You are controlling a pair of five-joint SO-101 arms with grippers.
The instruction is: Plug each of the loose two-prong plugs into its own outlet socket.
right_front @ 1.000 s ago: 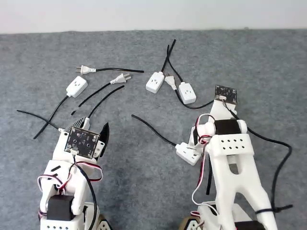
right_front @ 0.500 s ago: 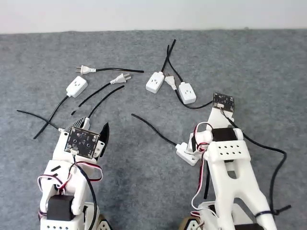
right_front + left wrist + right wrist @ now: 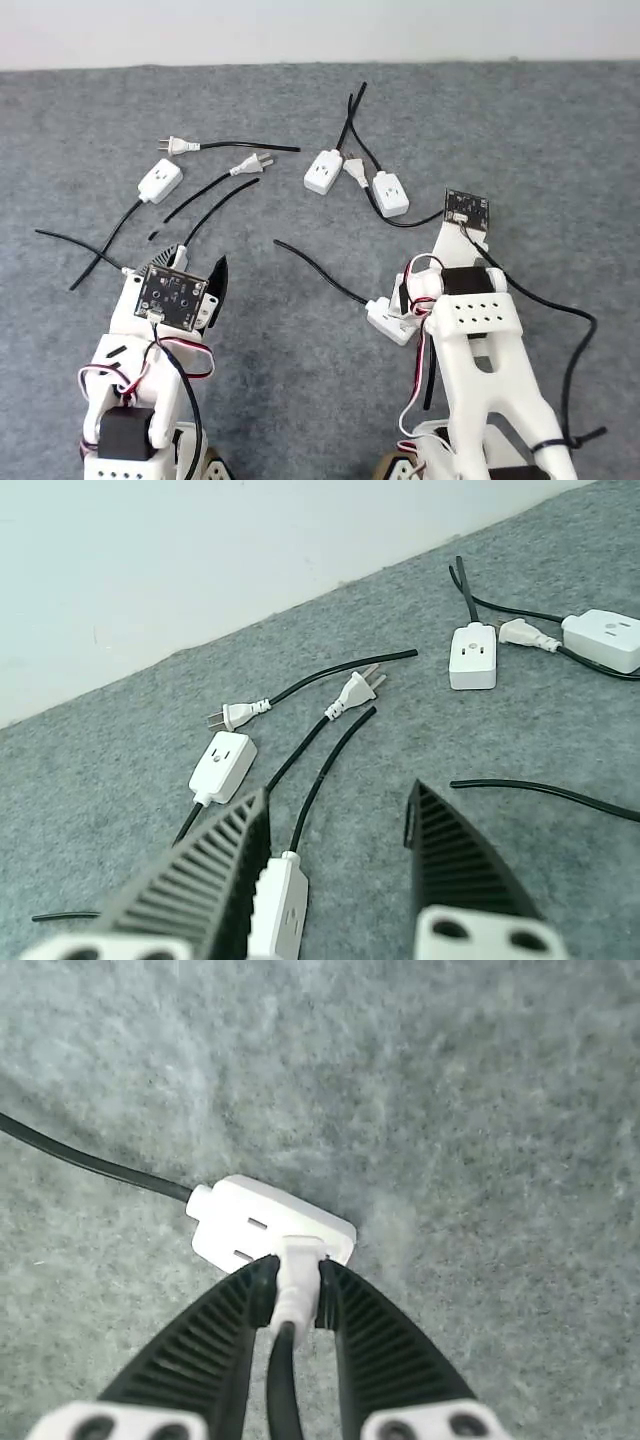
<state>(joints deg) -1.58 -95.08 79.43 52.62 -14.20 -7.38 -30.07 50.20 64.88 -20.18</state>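
Right claw (image 3: 297, 1270) is clenched on a white plug (image 3: 299, 1258), and the plug's black cord (image 3: 283, 1380) runs back between the fingers. On my screen the plug's tip sits against a white socket (image 3: 262, 1230), just beside its two slots. The prongs are hidden, so I cannot tell whether they are in. That socket lies flat on the grey carpet (image 3: 500, 1110), with its own black cable (image 3: 90, 1160) leading away.

On the other side the left claw (image 3: 338, 792) hangs released, jaws partly open, well above a second socket (image 3: 278, 910) that lies partly under one finger. Farther out I see a third socket (image 3: 222, 763), with a loose plug (image 3: 235, 716) just beside it and a second loose plug (image 3: 352, 692) near. Well beyond those, a fourth socket (image 3: 472, 658) and a fifth socket (image 3: 610, 638) lie close together, and a small plug (image 3: 520, 633) lies between them.
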